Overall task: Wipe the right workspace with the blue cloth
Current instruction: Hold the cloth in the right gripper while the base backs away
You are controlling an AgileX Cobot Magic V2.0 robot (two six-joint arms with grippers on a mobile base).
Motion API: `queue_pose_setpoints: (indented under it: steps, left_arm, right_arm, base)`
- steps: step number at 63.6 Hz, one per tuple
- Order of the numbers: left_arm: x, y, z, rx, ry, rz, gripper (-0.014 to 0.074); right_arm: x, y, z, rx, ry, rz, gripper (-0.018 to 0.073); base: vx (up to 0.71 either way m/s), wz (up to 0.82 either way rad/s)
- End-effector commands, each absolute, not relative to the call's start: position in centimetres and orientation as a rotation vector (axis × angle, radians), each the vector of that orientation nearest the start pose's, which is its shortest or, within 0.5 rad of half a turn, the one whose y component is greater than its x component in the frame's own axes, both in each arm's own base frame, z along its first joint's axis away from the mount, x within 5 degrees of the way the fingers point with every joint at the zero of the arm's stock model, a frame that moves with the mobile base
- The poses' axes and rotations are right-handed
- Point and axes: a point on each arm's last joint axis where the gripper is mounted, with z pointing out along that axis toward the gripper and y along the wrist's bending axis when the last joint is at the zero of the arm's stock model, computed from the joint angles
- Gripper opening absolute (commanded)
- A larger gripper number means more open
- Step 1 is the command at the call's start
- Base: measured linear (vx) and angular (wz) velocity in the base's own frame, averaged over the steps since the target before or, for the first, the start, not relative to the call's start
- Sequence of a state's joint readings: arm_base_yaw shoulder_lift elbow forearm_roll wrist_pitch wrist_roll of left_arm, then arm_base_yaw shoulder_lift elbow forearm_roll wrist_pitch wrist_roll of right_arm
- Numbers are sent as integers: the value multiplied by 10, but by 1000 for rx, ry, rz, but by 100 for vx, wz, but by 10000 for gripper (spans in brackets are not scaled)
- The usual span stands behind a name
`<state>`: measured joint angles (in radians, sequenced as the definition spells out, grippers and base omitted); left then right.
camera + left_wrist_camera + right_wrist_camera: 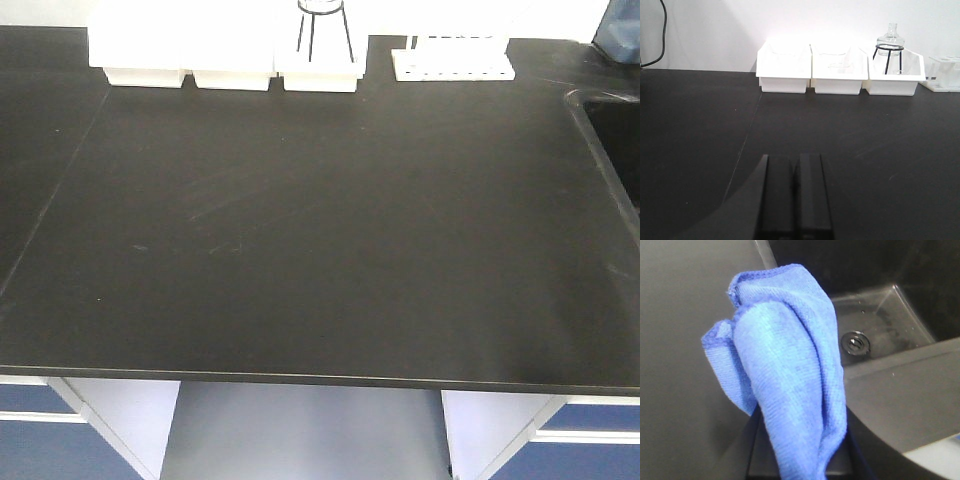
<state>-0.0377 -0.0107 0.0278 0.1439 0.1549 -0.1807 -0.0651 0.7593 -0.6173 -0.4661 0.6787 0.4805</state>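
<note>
Though largely buried under the folds, clenched on the blue cloth (790,370): right gripper (801,450), cloth bunched and draped over it. Just beyond and to the right, sink basin (890,305) with round metal drain (855,342) in its floor. Left gripper (796,165) pressed shut on nothing, above the black benchtop (865,150). Far ahead of it, three white bins (784,82) in a row. In the rightmost, glass flask (891,40) on a black wire stand (888,57); contents of the other two unclear. Further right, clear rack (945,75)
</note>
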Motion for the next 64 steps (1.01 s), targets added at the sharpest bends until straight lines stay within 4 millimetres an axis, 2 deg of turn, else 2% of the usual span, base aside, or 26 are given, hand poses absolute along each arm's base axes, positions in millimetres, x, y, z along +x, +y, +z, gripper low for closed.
queue_pose_setpoints:
  steps: [1, 64]
  left_arm:
    - [57, -1, 188, -10, 1587, -60, -6]
    - [57, -1, 188, -10, 1587, -60, -6]
  right_arm:
    - [142, -35, 313, 308, 2131, -307, -4]
    - [141, -35, 312, 310, 2135, -308, -4]
  base:
    - [0, 0]
    - [-4, -1]
